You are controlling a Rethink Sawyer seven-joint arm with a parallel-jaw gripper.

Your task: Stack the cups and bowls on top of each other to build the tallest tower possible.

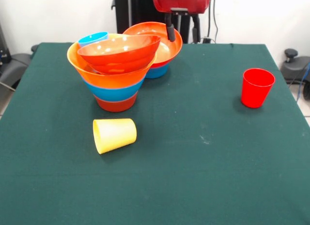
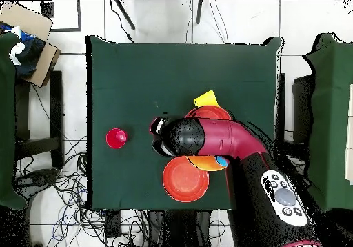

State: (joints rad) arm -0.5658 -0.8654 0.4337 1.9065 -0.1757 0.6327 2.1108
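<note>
The tower (image 1: 115,75) stands left of centre: a small red-orange bowl (image 1: 116,105) at the bottom, then a blue bowl (image 1: 116,91), the big orange bowl (image 1: 97,72) and a shallow red-orange bowl (image 1: 118,53) on top. Behind it a wide red-orange bowl (image 1: 162,43) (image 2: 185,179) rests on a small blue bowl (image 1: 156,71). A light blue cup (image 1: 93,38) peeks out of the big orange bowl. The yellow cup (image 1: 114,134) (image 2: 207,98) lies on its side. Upright at the right is the red cup (image 1: 257,87) (image 2: 116,138). My gripper (image 1: 183,31) hangs open high over the table beside the rear bowl, holding nothing.
The green table (image 1: 193,176) ends close behind the rear bowls. In the overhead view my arm (image 2: 214,137) covers most of the tower. Chairs and cables surround the table.
</note>
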